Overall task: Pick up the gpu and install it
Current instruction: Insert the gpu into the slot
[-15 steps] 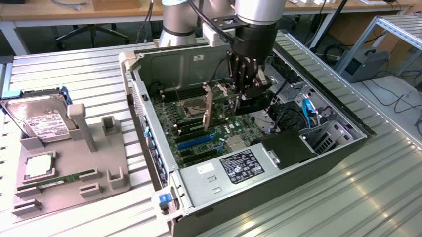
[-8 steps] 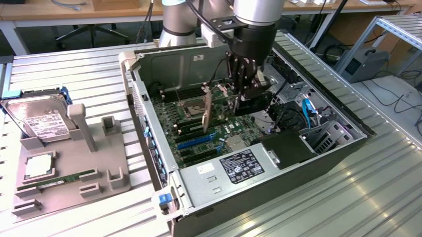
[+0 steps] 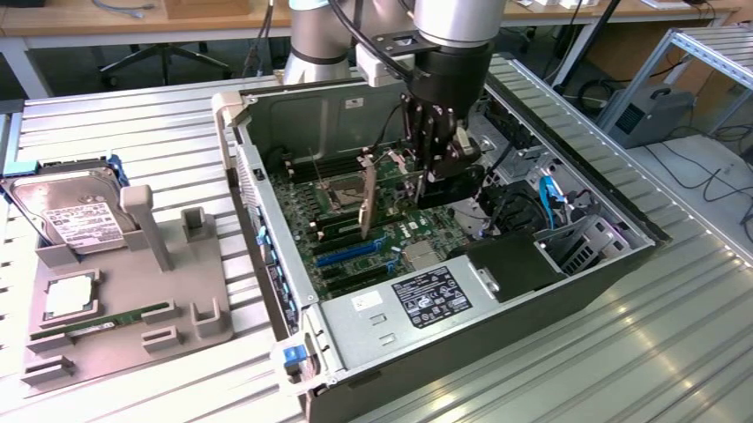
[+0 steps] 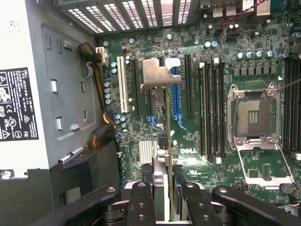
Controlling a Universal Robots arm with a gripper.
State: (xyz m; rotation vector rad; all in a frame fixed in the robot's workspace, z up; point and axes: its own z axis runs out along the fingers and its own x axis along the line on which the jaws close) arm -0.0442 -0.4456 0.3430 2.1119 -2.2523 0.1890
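The fingers (image 4: 164,197) grip the gpu (image 4: 162,141) edge-on between them, above the motherboard (image 4: 254,61).

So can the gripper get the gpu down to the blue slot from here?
Probably yes. The gripper holds the gpu upright over the motherboard, its bracket lined up beside the blue slot, and nothing seems to block the way down.
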